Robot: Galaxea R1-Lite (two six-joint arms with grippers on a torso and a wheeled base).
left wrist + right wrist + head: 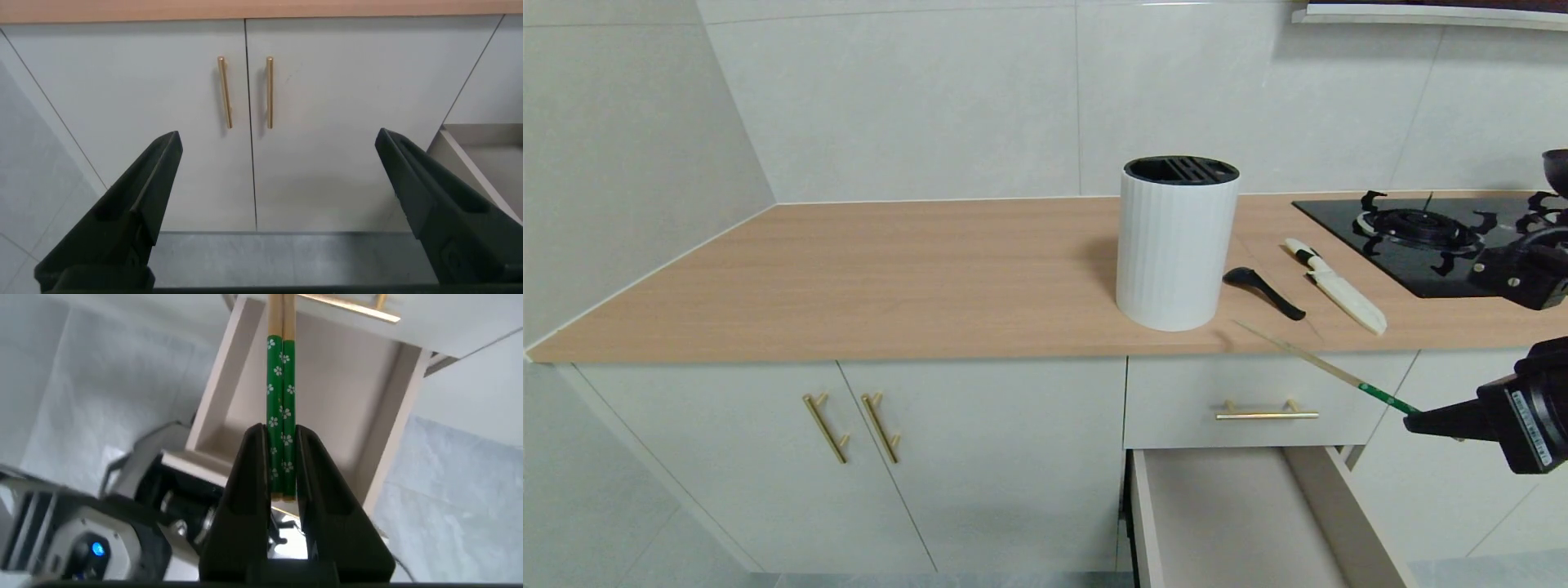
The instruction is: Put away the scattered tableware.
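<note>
1. While the right tool (1414, 423) pinches the green, flower-printed ends of a pair of slim pale wooden chopsticks (1327, 371), the step in hand looks like stowing that pair. The sticks slant up toward the front edge of the wood-grain worktop (890, 269), above the open, smooth beige drawer (1225, 514).
2. Their far tips are near the worktop's front edge, forward of the white ribbed cylindrical holder (1174, 245) with a black slotted top. Contact with the worktop is unclear; they possibly hover.
3. Next move, as judged: carry the thin, round, slip-prone sticks to a holder slot or the drawer, keeping them parallel.
4. The left tool (278, 147) is spread wide and empty, low before the white cabinet doors (245, 122).
5. Not yet stowed: a glossy black plastic spoon (1262, 290) and a cream-bladed knife (1335, 284), both flat on the worktop beside the holder.
</note>
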